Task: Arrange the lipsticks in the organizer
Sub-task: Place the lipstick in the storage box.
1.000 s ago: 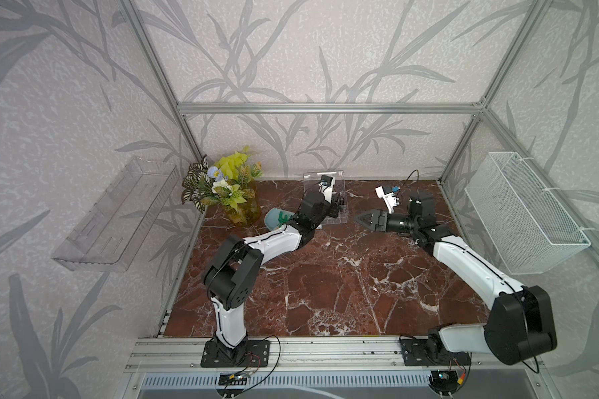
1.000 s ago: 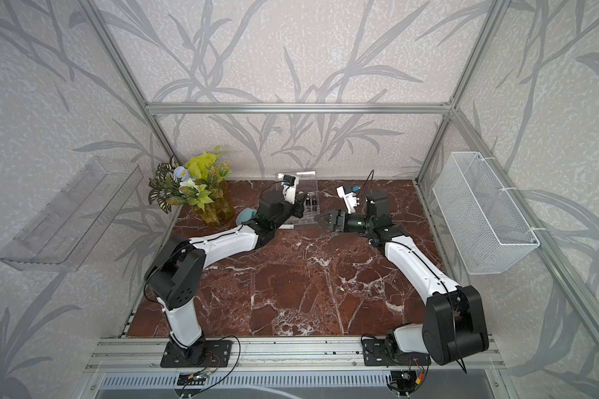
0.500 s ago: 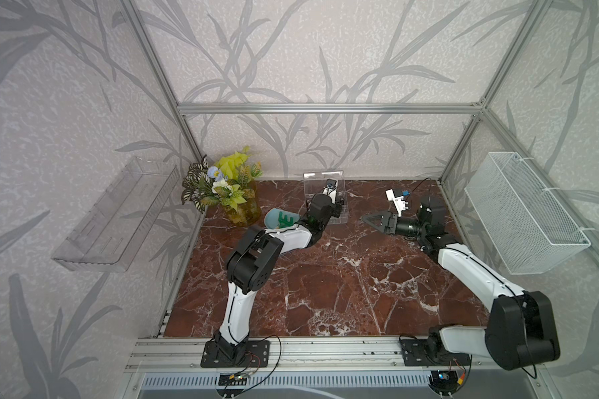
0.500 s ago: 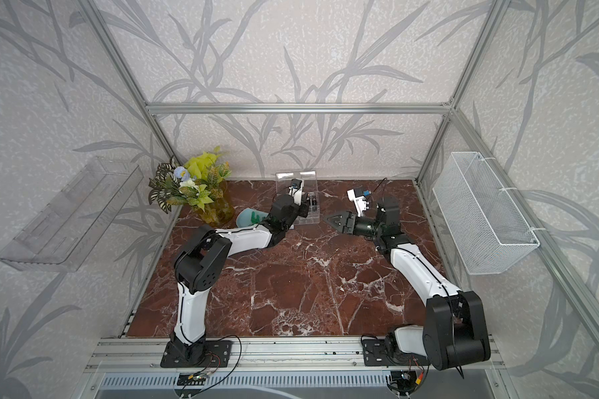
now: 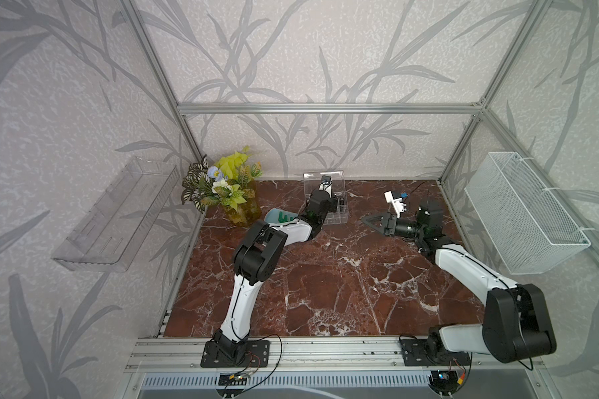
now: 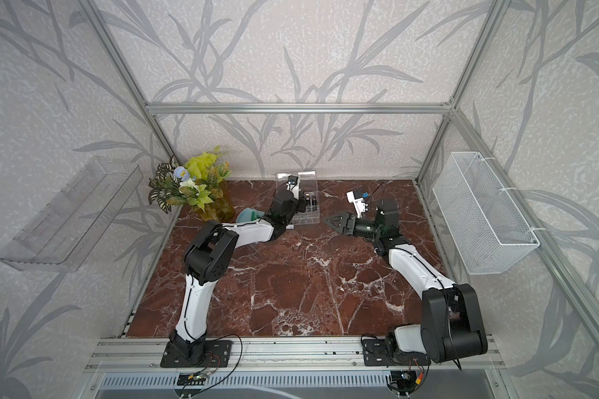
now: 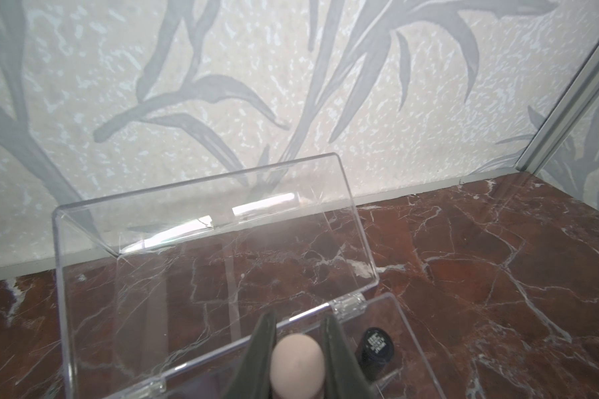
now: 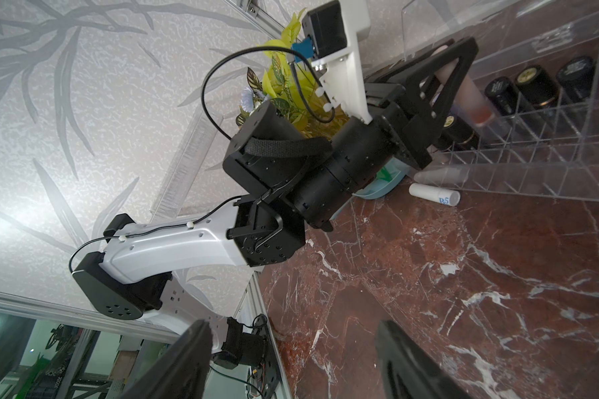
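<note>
The organizer [image 5: 339, 221] is a clear box with square cells and an open lid [image 7: 204, 241], standing at the back of the marble table in both top views [image 6: 308, 216]. My left gripper [image 7: 298, 324] is shut on a beige lipstick [image 7: 297, 362] and holds it tilted over the cells; the same lipstick [image 8: 471, 100] shows in the right wrist view. Several black lipsticks [image 8: 536, 86] stand in cells. A white lipstick [image 8: 434, 194] lies on the table beside the organizer. My right gripper [image 8: 291, 331] [image 5: 369, 220] is open and holds nothing, a short way right of the organizer.
A flower vase [image 5: 236, 193] stands in the back left corner. A teal bowl with a green toy rake [image 5: 281, 217] sits between it and the organizer. A clear wall tray [image 5: 118, 214] hangs on the left wall, a white wire basket [image 5: 523, 214] on the right.
My left arm's elbow has sunk and swung toward the organizer while its gripper stayed over the cells. The right gripper has shifted only slightly and stayed open.
</note>
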Robot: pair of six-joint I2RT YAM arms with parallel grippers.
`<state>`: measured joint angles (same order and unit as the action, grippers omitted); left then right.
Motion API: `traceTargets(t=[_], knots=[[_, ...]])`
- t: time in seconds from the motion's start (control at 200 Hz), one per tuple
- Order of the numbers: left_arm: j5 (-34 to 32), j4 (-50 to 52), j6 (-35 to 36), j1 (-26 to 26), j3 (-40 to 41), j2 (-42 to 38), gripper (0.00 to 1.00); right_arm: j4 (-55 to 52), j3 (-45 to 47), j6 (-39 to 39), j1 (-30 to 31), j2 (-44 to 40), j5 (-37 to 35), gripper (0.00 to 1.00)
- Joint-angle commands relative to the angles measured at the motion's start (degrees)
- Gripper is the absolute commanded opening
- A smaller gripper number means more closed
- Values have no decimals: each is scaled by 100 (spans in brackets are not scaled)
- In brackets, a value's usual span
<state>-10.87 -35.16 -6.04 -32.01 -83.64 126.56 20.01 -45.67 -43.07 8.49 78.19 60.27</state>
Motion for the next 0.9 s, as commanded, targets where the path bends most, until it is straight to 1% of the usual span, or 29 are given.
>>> traceTargets(t=[0.0,0.375,0.825,0.84,0.895], knots=[[166,142,-93,4,-295,151,13,262,40,-44,-23,-5,125,78],[423,498,-179,10,-600,409,14,335,73,-54,-22,34,151,78],[313,310,-240,-24,-208,138,13,441,111,-53,-23,6,202,78],[314,305,-240,-25,-206,133,14,440,111,-206,-23,0,204,78],[314,288,-229,-48,-188,116,13,456,111,-235,-19,6,209,78]])
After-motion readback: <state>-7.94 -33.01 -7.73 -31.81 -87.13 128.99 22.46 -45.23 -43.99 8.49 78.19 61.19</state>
